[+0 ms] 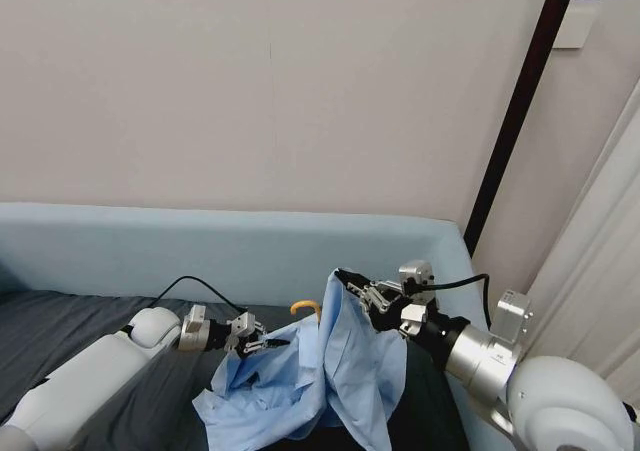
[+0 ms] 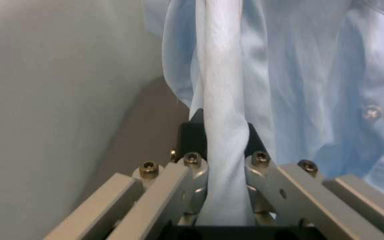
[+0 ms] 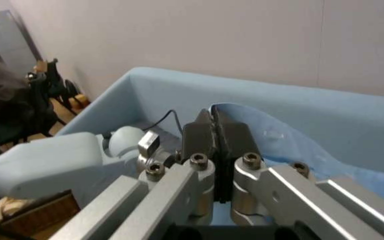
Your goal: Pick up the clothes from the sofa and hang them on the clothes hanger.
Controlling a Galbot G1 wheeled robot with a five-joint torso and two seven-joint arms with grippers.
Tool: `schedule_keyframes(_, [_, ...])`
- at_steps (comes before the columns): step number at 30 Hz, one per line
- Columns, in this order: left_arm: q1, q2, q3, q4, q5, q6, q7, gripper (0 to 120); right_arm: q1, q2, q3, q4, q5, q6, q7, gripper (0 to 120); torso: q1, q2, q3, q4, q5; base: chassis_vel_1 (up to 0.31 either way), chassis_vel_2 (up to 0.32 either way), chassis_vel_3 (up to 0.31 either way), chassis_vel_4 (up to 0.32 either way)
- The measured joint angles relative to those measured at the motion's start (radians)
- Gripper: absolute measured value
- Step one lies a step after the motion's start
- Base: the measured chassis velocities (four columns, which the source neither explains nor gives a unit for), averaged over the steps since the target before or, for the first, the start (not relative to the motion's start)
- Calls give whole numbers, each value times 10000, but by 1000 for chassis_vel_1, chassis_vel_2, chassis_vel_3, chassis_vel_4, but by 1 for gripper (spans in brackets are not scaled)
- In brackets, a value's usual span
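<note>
No legible text, number, brand mark or sign can be read on any surface. The light blue shirt (image 1: 345,366) carries no readable print or tag on its visible folds, and its button (image 2: 372,112) is plain. The metal links of the left gripper (image 2: 222,135) and the right gripper (image 3: 215,117) bear no readable marking. A pale rectangular plate (image 1: 572,31) on the wall (image 1: 250,91), just beside the dark frame post (image 1: 515,121), may be a label or a switch cover. No characters can be made out on it.
</note>
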Motion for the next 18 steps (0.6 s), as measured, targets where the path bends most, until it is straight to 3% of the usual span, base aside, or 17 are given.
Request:
schedule_keyframes(4, [-517,-359,139,273,-52,-27,-545,3,0,-288,-59,-64,-557,129,-184,0,1,0,0,-2,-3,0,0,0,0])
schedule_keyframes(9, [-1053,-353,185,262,-470,-45,-1230,3,-1192,-323,421,-76,-1500,248,-413,0,0,0,0,-2,-1,0,0,0,0])
schedule_keyframes(14, [-1435,225,264,-277,-1137,-18,-1320,3,-2349,161,807,-411,-2507,367,-695,0,0,-1,0,0,0,0,0,0,0])
schedule_keyframes(18, [-1533,1101,287,-1045,-1638,21,-1329,3,-2952,623,771,-786,-3527,520,-1053,0,0,0,-1,4,-1,0,0,0,0])
